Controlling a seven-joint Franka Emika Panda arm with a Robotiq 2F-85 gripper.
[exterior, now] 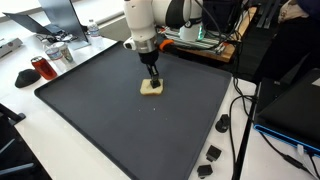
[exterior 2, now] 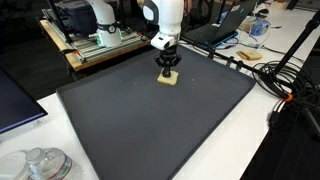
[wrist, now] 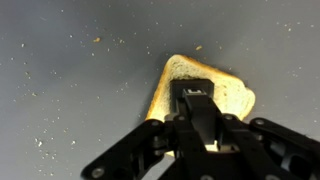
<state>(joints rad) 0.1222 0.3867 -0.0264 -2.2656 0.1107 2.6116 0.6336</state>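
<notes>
Wrist view: my gripper (wrist: 197,97) has its jaws drawn together, down at the slice of bread (wrist: 176,70) near one crust edge. I cannot tell whether they have hold of anything there or only press down. The slice lies flat on the dark mat (exterior: 110,120), on the part of the mat nearest the robot's base and well in from every edge of the mat. I judge the arm stands nearly straight up over it because a thin, flat thing like this offers only its top face to come down on. Crumbs (wrist: 45,140) are scattered on the mat around the slice, too small to matter.

Nothing on the mat crowds the arm. In an exterior view, a red can (exterior: 40,68) sits just off one corner of the mat, and small black pieces (exterior: 213,153) and cables (exterior: 240,135) lie off the mat's opposite side. In an exterior view, clear plastic bottles sit beyond the mat's near corner, and a wooden bench with gear (exterior 2: 95,45) stands past its far edge.
</notes>
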